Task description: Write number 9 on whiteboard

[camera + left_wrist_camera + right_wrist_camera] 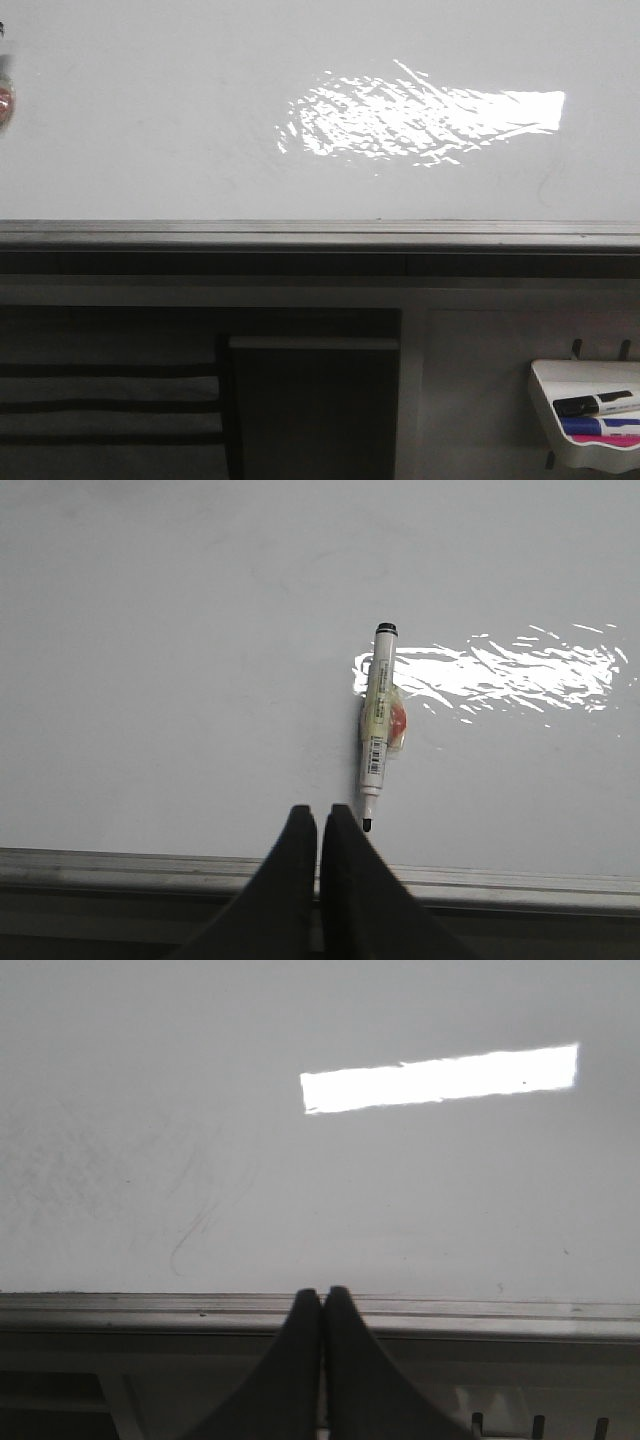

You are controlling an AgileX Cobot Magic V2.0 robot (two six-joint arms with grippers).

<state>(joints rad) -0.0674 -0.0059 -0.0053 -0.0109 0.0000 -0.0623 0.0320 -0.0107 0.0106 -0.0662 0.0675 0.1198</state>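
Whiteboard [150, 110] blank. I see both grippers, left [319, 815] and right [321, 1298], pinched together, empty. Marker [376, 720] uncapped on board; clumsy grab risks stray marks.

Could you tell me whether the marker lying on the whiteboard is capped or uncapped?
Uncapped: in the left wrist view the marker lies on the whiteboard with its bare dark tip exposed, near the left claw.

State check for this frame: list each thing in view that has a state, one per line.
whiteboard: no 9 on it, only faint smudges and glare.
marker: uncapped, against the board face, no gripper holding it.
left gripper: shut, empty, just beside the marker's tip.
right gripper: shut, empty, at the board's bottom rail.
marker tray: holds several markers lying flat.
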